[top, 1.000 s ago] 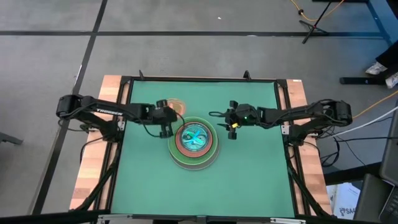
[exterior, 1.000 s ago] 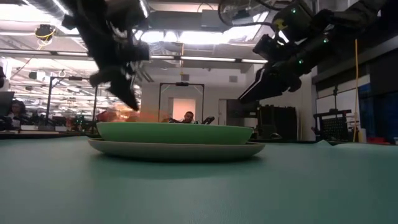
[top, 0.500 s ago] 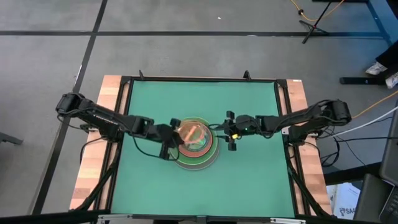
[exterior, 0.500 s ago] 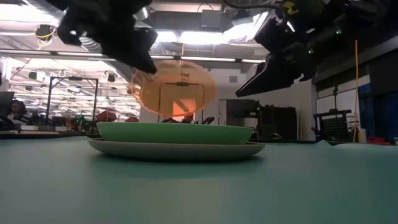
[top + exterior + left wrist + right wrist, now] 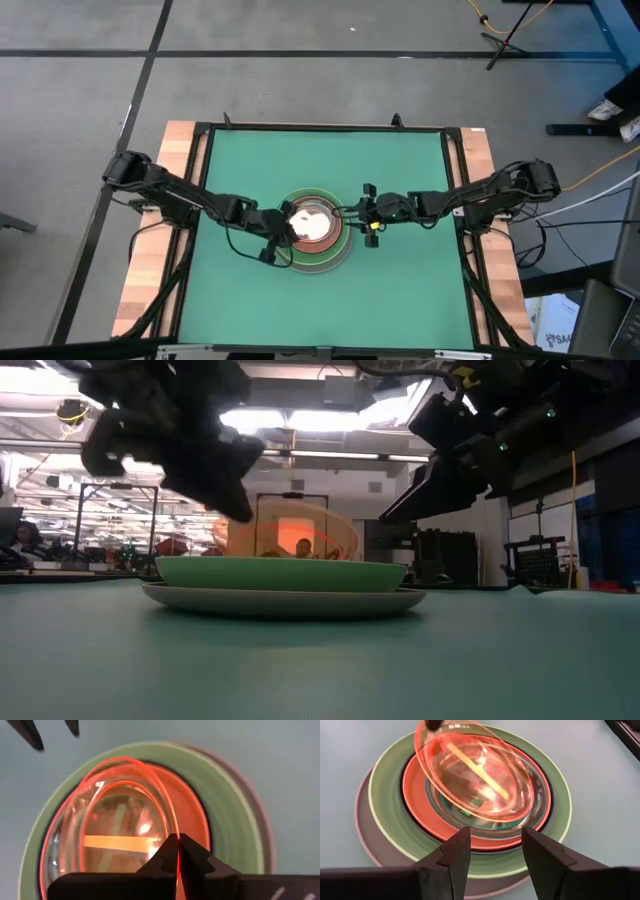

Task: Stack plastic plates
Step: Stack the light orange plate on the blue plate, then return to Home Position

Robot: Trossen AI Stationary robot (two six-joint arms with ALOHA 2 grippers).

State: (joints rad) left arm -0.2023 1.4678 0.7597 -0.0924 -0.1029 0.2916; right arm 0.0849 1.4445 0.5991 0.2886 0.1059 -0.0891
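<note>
The left gripper [image 5: 177, 851] has its jaws pinched on the rim of the translucent orange plate [image 5: 475, 772], holding it tilted over the middle of the stack [image 5: 312, 232]. In the low view the orange plate's [image 5: 292, 532] lower edge dips behind the stack's rim; I cannot tell whether it touches yet. The right gripper [image 5: 495, 851] hangs just beside the stack's right edge, its jaws spread and holding nothing.

The stack is nearly built, judging by the layers: a grey-white plate [image 5: 364, 837] at the bottom, a light green plate [image 5: 387, 795] on it, a thin dark rim that is probably the dark green plate, then the salmon plate [image 5: 417, 805], with a cyan plate [image 5: 470, 815] and other clear small ones nested inside. How many small ones lie there is hard to count. No loose plate shows elsewhere on the green table mat [image 5: 400, 290], so setting the orange plate flat and letting go looks like the last step.

Room is tight only at the stack itself, flanked by both grippers. The mat around is open to its dark frame, so both arms can draw back outward freely.
</note>
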